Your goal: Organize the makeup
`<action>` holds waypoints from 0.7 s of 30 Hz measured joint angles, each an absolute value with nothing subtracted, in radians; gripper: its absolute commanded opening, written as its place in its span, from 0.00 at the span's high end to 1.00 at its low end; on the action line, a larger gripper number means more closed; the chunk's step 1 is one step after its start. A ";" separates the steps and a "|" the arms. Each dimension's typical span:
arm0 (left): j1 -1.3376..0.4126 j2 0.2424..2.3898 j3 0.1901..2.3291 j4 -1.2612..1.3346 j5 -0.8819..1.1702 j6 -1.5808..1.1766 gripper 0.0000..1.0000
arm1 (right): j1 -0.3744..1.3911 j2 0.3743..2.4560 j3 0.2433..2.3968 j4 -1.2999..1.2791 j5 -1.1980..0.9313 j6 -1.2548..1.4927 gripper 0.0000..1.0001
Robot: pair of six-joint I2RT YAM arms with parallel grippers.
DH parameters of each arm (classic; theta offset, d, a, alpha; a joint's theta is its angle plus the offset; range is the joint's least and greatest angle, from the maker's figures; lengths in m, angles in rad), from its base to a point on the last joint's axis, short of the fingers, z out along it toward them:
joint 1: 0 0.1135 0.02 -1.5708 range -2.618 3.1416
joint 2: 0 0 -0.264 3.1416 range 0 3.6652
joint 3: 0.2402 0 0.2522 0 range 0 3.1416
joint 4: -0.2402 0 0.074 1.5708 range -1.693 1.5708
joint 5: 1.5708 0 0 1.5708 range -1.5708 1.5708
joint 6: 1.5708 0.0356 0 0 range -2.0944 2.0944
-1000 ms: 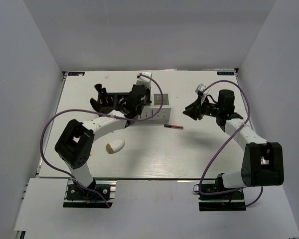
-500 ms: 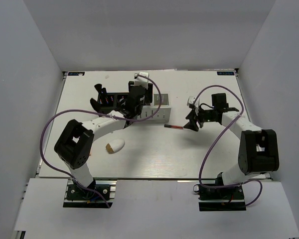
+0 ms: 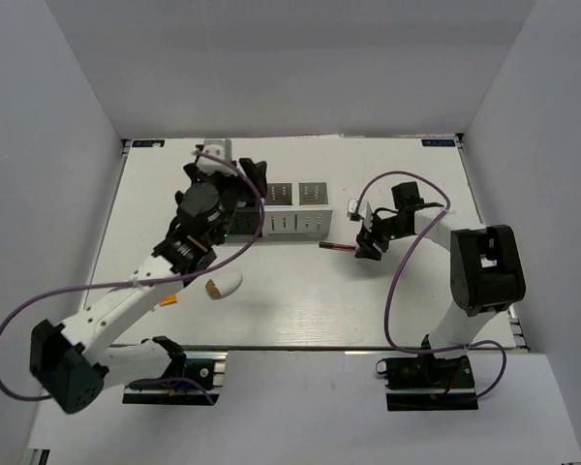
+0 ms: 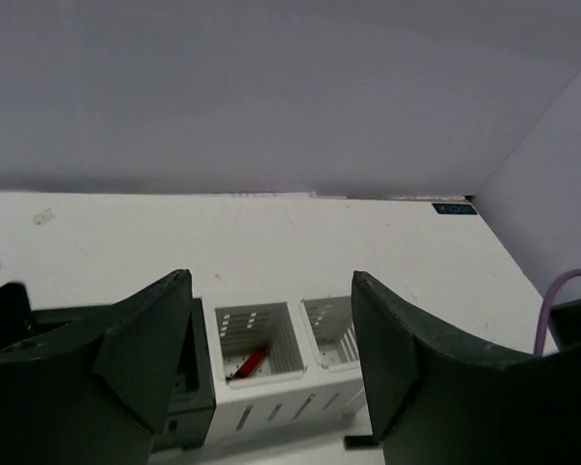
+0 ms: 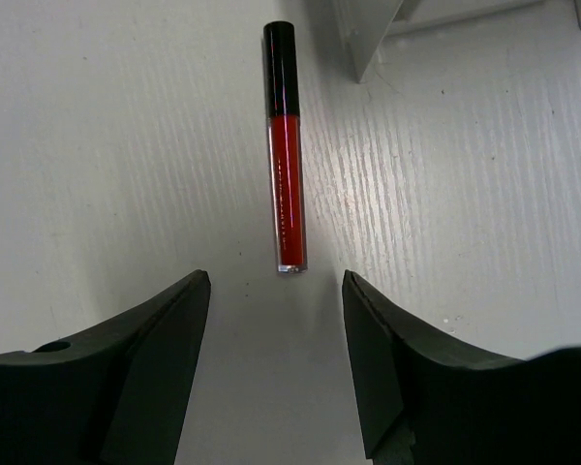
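A slim red-and-black stick (image 5: 287, 145) lies flat on the white table, just beyond the tips of my right gripper (image 5: 276, 281), which is open and holds nothing. From above, that stick (image 3: 337, 248) is left of the right gripper (image 3: 365, 242). Another red stick (image 4: 247, 363) lies in a compartment of the white organizer (image 4: 271, 402), seen between the open, empty fingers of my left gripper (image 4: 271, 291). The left gripper (image 3: 244, 184) hovers over the black organizer (image 3: 234, 221). A white egg-shaped sponge (image 3: 225, 284) rests on the table below it.
The white organizer (image 3: 295, 208) stands mid-table beside the black one; its corner (image 5: 368, 34) is close to the stick's cap. A small orange item (image 3: 168, 300) lies by the left arm. Purple cables loop off both arms. Grey walls enclose the table.
The left gripper has opened and drawn back leftward and up from the white organizer. The right gripper has opened and moved down to the stick on the table.
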State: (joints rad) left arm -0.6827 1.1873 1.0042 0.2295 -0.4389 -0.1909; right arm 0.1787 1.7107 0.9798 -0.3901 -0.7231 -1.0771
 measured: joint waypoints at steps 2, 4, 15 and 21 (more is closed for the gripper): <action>-0.683 1.102 0.950 0.201 -0.445 -0.215 0.22 | 0.186 1.720 0.985 -0.385 -0.705 -1.073 0.37; -0.683 1.034 0.901 0.154 -0.459 -0.239 0.21 | 0.191 1.728 0.989 -0.382 -0.690 -1.065 0.37; -0.683 0.807 0.790 -0.147 -0.540 -0.389 0.20 | 0.223 1.795 1.031 -0.384 -0.631 -1.058 0.41; -0.683 0.682 0.759 -0.279 -0.598 -0.462 0.20 | 0.249 1.822 1.065 -0.383 -0.602 -1.058 0.46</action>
State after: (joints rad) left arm -0.6827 0.6823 0.7586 -0.2787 -0.5980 -0.4622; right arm 0.2485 1.8221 1.0645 -0.3832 -0.6022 -1.0580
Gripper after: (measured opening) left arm 0.796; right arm 0.555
